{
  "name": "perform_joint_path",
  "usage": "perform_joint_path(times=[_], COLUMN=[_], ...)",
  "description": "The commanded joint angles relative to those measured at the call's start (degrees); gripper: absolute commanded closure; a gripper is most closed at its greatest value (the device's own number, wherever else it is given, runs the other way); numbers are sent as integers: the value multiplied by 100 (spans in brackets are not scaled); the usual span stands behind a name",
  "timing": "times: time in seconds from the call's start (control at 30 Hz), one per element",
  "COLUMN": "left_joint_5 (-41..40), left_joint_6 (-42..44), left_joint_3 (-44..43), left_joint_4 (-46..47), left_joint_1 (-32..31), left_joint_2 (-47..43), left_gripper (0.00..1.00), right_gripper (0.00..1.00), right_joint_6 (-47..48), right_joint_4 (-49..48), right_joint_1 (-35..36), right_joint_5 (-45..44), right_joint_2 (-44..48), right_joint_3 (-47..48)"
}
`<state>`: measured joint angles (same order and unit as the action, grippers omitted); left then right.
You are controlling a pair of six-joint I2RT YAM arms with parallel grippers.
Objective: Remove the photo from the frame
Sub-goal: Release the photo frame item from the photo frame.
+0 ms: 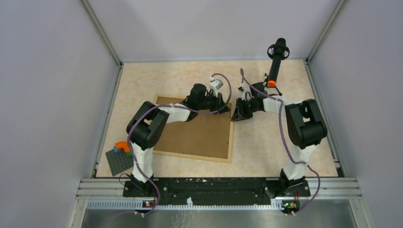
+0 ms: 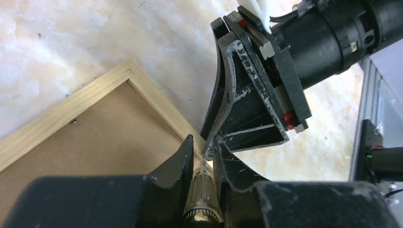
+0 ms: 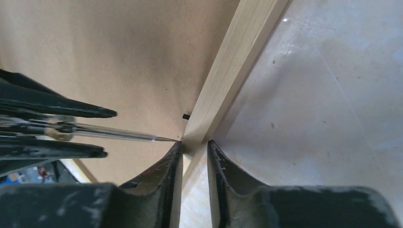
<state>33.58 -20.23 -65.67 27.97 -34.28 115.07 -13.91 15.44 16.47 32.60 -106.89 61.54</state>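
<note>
Lying back-up on the table [image 1: 266, 142], the frame [image 1: 199, 137] shows brown fibreboard. At its far right corner the left gripper [image 2: 203, 145] clamps a clear-handled tool [image 3: 109, 134], tip at the rail's inner edge; the right gripper [image 3: 195, 145] pinches that rail.

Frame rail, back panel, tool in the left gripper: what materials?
By looks only: the frame rail seems pale bare wood, with faint grain, a matte surface and a mitred corner joint. The back panel is likely fibreboard: even brown, grainless, dull. The tool in the left gripper has a see-through shaft, probably clear plastic; its tip is too fine to tell.
</note>
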Motion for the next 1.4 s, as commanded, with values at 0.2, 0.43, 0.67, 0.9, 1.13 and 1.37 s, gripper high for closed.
perform_joint_path(times=[0.2, 0.43, 0.67, 0.9, 1.13, 1.37], left_joint_5=[611, 457, 358, 315, 259, 237], left_joint_6=[-378, -296, -223, -322, -324, -311], left_joint_3=[-305, -94, 110, 218, 256, 241], left_joint_4=[-902, -1206, -1258, -1144, -1134, -1166], left_joint_1=[565, 1055, 1289, 1301, 1311, 1405], left_joint_2=[-1034, -1283, -1485, -1509, -1522, -1504], left_gripper=[100, 100, 100, 100, 100, 100], right_gripper=[52, 48, 51, 55, 74, 100], right_joint_6=[-459, -998, -1254, -1513, -1575, -1338], right_joint_4=[63, 283, 741, 957, 1027, 1399], right_joint_1=[430, 794, 1121, 1289, 1330, 1229], right_joint_5=[-1755, -2576, -3239, -3708, -3914, -3762], right_joint_2=[555, 214, -71, -41, -282, -353], right_joint_3=[197, 674, 1010, 792, 877, 1092])
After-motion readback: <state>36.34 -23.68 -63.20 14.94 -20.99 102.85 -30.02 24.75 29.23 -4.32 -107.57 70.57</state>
